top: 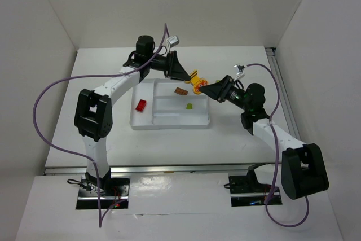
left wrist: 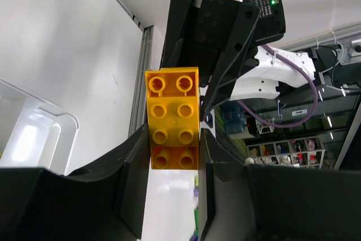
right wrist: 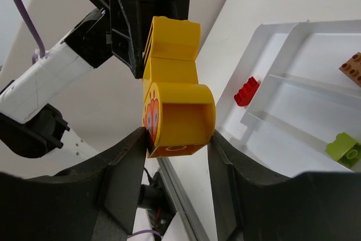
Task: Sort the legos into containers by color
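Observation:
A yellow lego (top: 197,85) hangs in the air over the far right edge of the white tray (top: 169,127), between both grippers. My left gripper (left wrist: 174,139) is shut on its studded yellow brick (left wrist: 172,111). From the other side, my right gripper (right wrist: 176,136) is closing on its rounded yellow end (right wrist: 180,117), which has an orange printed face. In the tray lie a red lego (top: 141,105) in the tall left section, an orange-brown lego (top: 181,91) in the far long section, and a lime green lego (top: 190,105) in the middle one.
The tray's low walls (right wrist: 271,77) show in the right wrist view, with the red lego (right wrist: 246,91) and green lego (right wrist: 344,146) inside. White walls enclose the table on three sides. Purple cables loop off both arms.

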`<state>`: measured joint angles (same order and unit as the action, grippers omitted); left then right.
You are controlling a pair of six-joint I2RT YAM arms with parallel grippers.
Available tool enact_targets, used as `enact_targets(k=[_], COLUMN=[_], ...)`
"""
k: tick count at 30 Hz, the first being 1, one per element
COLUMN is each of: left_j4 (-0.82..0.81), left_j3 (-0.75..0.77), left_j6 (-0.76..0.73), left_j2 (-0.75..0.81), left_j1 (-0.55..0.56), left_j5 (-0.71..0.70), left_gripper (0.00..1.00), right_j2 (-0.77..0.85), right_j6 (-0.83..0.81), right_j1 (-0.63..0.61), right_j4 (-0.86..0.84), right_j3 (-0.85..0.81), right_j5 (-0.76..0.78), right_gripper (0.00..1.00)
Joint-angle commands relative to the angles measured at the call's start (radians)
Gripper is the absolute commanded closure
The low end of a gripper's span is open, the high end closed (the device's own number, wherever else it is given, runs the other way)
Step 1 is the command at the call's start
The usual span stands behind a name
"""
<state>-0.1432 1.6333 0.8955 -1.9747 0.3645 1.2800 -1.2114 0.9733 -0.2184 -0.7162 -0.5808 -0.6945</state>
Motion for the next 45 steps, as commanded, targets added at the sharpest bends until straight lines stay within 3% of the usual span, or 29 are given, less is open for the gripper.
enact_targets(k=[1,4,7,8,11,12,18,24,32,34,35,37,38,39,45], left_j4=[-0.053,-0.053,-0.044,-0.035,-0.035,-0.035,-0.035,-0.018,-0.039,0.040,0.220,0.408,0.465,0.493,0.533], left_j3=[0.006,0.007,0.007,0.007,0.007,0.007,0.025,0.037,-0.004,-0.013,0.003,0.016,-0.002,-0.033,-0.263], left_j6=[0.006,0.006,0.006,0.006,0.006,0.006,0.017,0.005,0.034,-0.065,-0.131,-0.293,-0.314,-0.314,-0.339], left_j2=[0.045,0.045,0.045,0.045,0.045,0.045,0.045,0.045,0.083,0.100,0.126,0.163,0.186,0.212,0.427], left_j1=[0.011,0.011,0.020,0.021,0.021,0.021,-0.010,-0.032,-0.088,-0.128,-0.140,-0.160,-0.173,-0.173,-0.196], left_j5=[0.019,0.028,0.028,0.028,0.028,0.028,0.028,0.010,0.001,-0.072,-0.123,-0.273,-0.421,-0.467,-0.711], left_gripper=[1.00,1.00,1.00,1.00,1.00,1.00,1.00,1.00,1.00,1.00,1.00,1.00,1.00,1.00,1.00], right_j2=[-0.004,-0.014,-0.023,-0.023,-0.033,-0.024,0.016,0.073,0.112,0.089,0.073,0.026,0.007,-0.013,-0.181], right_j6=[-0.014,-0.015,-0.015,-0.015,-0.015,-0.015,-0.068,-0.111,-0.191,-0.275,-0.315,-0.402,-0.412,-0.412,-0.401], right_j1=[-0.038,-0.038,-0.038,-0.038,-0.047,-0.047,-0.047,-0.047,-0.047,-0.047,-0.088,-0.146,-0.209,-0.235,-0.355], right_j4=[-0.100,-0.091,-0.100,-0.100,-0.114,-0.102,0.003,0.105,0.234,0.416,0.498,0.697,0.733,0.763,0.889], right_j3=[-0.013,-0.022,-0.033,-0.033,-0.033,-0.033,-0.004,0.007,-0.004,-0.074,-0.111,-0.199,-0.220,-0.240,-0.347], right_j5=[-0.016,-0.016,-0.016,-0.005,0.006,0.006,0.024,0.033,0.053,0.093,0.166,0.278,0.335,0.454,0.702], right_gripper=[0.48,0.41,0.41,0.44,0.71,0.84,0.86,0.97,0.99,0.99,0.99,0.99,0.99,0.99,0.99])
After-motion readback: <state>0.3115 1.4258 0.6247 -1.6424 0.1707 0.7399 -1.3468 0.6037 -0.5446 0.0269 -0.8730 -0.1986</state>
